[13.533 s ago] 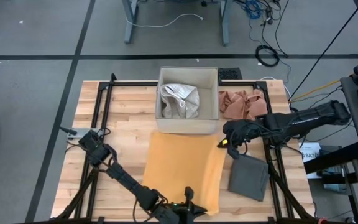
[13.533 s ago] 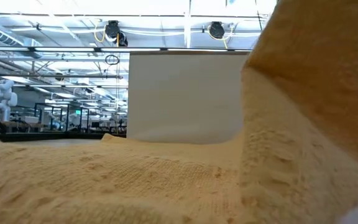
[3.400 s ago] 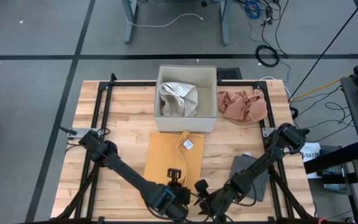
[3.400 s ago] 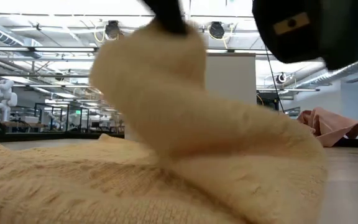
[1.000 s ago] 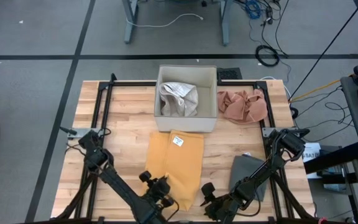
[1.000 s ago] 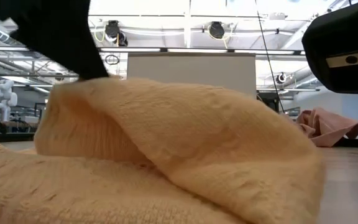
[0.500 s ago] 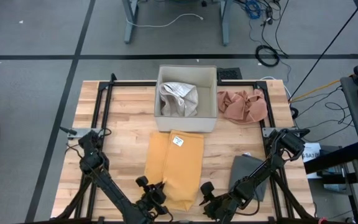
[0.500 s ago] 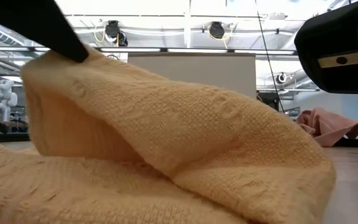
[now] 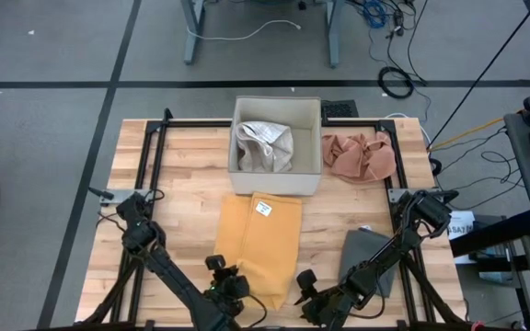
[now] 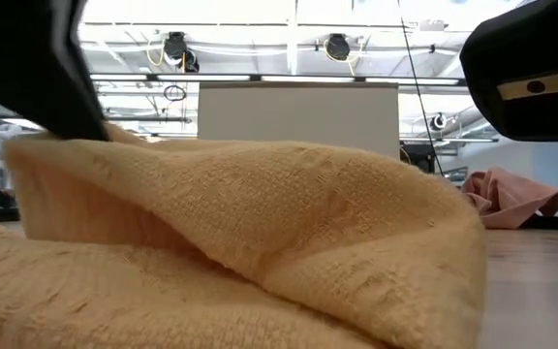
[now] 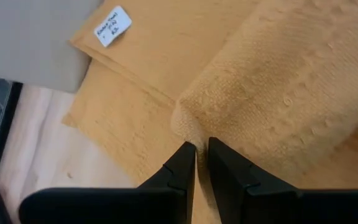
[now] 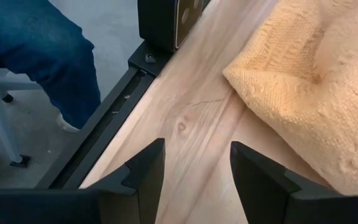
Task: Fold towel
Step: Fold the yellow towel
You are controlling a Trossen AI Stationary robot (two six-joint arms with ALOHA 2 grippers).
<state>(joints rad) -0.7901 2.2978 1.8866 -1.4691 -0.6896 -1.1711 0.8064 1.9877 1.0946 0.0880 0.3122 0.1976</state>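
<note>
The fold looks partly done. The orange towel (image 9: 258, 246) lies on the desk (image 9: 182, 193) as a narrow strip, doubled lengthwise, running from just in front of the open box (image 9: 277, 146) toward the desk's near edge. Its box-side end is flat, with a small white label (image 9: 264, 209) facing up. The end farthest from the box is lifted and rolled over, so the lengthwise fold seems to be still in hand there and not yet laid down.

The left pincer (image 11: 196, 163) has its fingers pressed together on a corner of that raised end, pinching the cloth. The right pincer (image 12: 194, 163) waits with fingers spread and empty over bare wood, just beside the towel's other far corner.

The towel is thick, nubbly terry in warm orange-yellow; the raised part bulges in a soft rounded hump, and its layers do not sit flush.
</note>
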